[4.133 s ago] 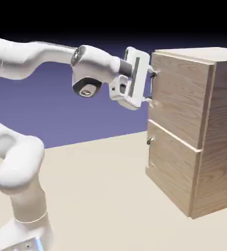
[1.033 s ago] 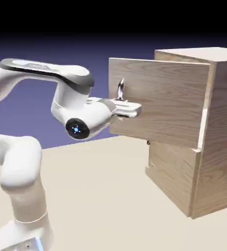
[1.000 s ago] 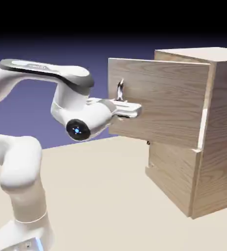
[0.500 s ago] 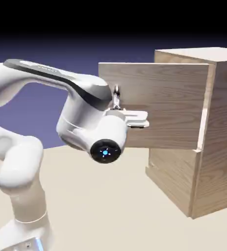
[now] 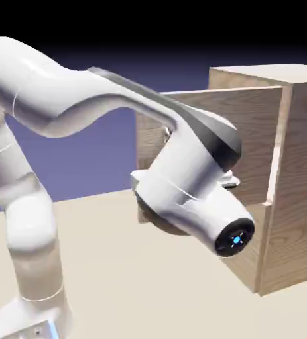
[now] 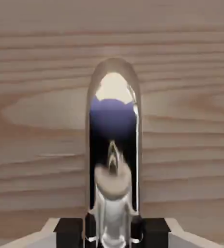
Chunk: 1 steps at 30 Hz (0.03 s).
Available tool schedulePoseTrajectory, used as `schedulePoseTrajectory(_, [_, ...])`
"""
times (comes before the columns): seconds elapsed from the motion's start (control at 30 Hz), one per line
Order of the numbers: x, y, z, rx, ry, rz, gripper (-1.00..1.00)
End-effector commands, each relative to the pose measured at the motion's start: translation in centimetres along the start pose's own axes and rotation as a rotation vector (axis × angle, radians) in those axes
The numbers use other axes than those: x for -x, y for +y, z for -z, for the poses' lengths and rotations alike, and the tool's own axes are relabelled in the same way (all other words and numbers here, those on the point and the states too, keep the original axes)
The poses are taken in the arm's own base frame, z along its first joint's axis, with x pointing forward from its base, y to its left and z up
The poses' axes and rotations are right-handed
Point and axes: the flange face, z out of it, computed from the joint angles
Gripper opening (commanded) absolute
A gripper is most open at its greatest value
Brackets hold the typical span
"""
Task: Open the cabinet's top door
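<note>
One claw (image 6: 112, 233), closed on the slick metal handle (image 6: 114, 193) at six o'clock; the top door (image 6: 36, 121) should swing lightly.

My arm (image 5: 63, 99) is white and dark grey; the cabinet (image 5: 305, 159) and its top door (image 5: 255, 126) show streaky light-brown wood grain.

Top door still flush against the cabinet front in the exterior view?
No, the top door stands swung out from the cabinet, with a bright gap showing beside its hinge-side edge.
</note>
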Motion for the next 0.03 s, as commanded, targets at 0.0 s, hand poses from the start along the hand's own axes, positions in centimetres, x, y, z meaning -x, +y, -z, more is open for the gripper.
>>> schedulePoseTrajectory(0.0, [-0.03, 0.02, 0.01, 0.0, 0.0, 0.0, 1.0])
